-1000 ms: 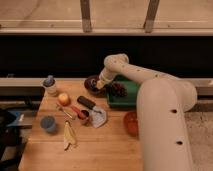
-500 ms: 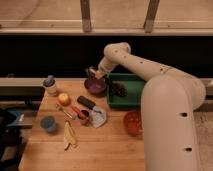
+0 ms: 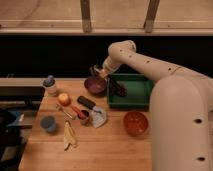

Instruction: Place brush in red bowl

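Camera view: arm comes in from the right, bends at top centre, and the pincer (image 3: 97,73) hangs just above the far rim of the purple bowl (image 3: 95,84), left of the green tray (image 3: 142,95). Pincer fingers are together, clamped on a dark slim thing at the tip that reads as the brush (image 3: 93,69); most of its length is hard to make out against the dark background. Red bowl (image 3: 135,123) sits on the tabletop (image 3: 100,150) in front of the tray, well apart from the pincer, nothing visible in it. Dark lump (image 3: 119,89) lies in the tray's left part, can't tell what it is. Black block tool (image 3: 86,102) is in front of the purple bowl, with a grey blade, and the red-handled utensil (image 3: 76,110) is just beside it. Orange fruit (image 3: 63,99), white cup (image 3: 50,87), blue cup (image 3: 48,123) and banana (image 3: 69,136) are spread over the left side.
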Action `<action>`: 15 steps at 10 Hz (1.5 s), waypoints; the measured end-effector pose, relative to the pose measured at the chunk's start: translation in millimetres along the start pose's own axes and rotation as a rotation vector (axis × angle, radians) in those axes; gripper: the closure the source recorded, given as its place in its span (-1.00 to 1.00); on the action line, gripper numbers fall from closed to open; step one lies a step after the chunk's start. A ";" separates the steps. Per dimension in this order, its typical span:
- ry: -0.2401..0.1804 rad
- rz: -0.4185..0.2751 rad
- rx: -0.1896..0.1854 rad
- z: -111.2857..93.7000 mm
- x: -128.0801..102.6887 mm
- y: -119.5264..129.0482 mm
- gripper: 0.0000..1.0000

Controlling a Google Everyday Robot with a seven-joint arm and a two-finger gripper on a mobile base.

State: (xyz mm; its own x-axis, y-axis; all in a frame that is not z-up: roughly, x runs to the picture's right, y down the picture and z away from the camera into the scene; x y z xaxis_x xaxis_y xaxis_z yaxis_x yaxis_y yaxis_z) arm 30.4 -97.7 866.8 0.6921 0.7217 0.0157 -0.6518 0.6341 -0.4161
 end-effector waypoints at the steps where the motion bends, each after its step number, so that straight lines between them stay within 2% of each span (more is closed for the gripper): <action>1: 0.003 0.012 0.011 -8.9 10.5 -3.7 0.82; 2: 0.009 0.022 0.025 -18.2 20.7 -7.3 0.82; 9: -0.017 0.070 0.097 -71.7 61.8 -5.1 0.82; 11: -0.018 0.098 0.109 -88.4 83.4 -3.4 0.82; 13: -0.005 0.135 0.118 -102.1 105.0 1.4 0.82; 15: 0.029 0.155 0.122 -113.8 128.8 9.3 0.82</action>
State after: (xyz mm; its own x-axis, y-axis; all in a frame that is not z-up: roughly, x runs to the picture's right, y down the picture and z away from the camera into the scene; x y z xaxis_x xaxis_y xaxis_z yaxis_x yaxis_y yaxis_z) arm 148.8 -30.5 761.6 0.5877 0.8063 -0.0668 -0.7829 0.5458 -0.2986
